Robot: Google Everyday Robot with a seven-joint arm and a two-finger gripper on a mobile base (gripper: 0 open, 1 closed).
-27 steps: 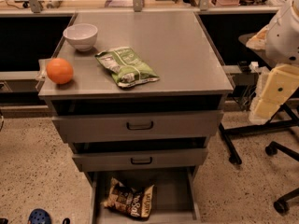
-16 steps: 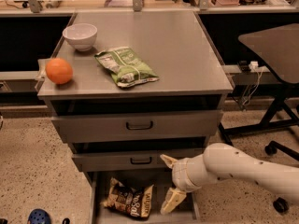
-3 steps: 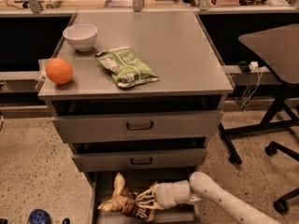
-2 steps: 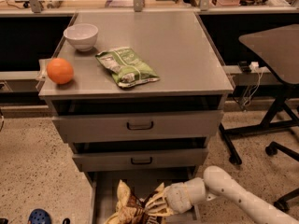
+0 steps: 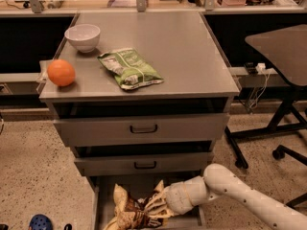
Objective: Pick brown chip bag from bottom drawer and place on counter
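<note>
The brown chip bag (image 5: 130,211) is crinkled, dark brown with tan-yellow ends, and stands tilted up over the open bottom drawer (image 5: 97,206). My gripper (image 5: 156,207) reaches in from the lower right on a white arm and is shut on the bag's right side, holding it lifted off the drawer floor. The counter (image 5: 182,47) is the flat grey top of the cabinet, well above the gripper.
On the counter lie a green-and-white chip bag (image 5: 129,68), an orange (image 5: 61,73) and a white bowl (image 5: 82,36). Two upper drawers with dark handles (image 5: 144,128) are partly open. A dark side table (image 5: 283,44) stands at the right. A blue object (image 5: 40,222) lies on the floor.
My gripper closed on the brown bag in the bottom drawer and has raised it, drawing it slightly up and to the right.
</note>
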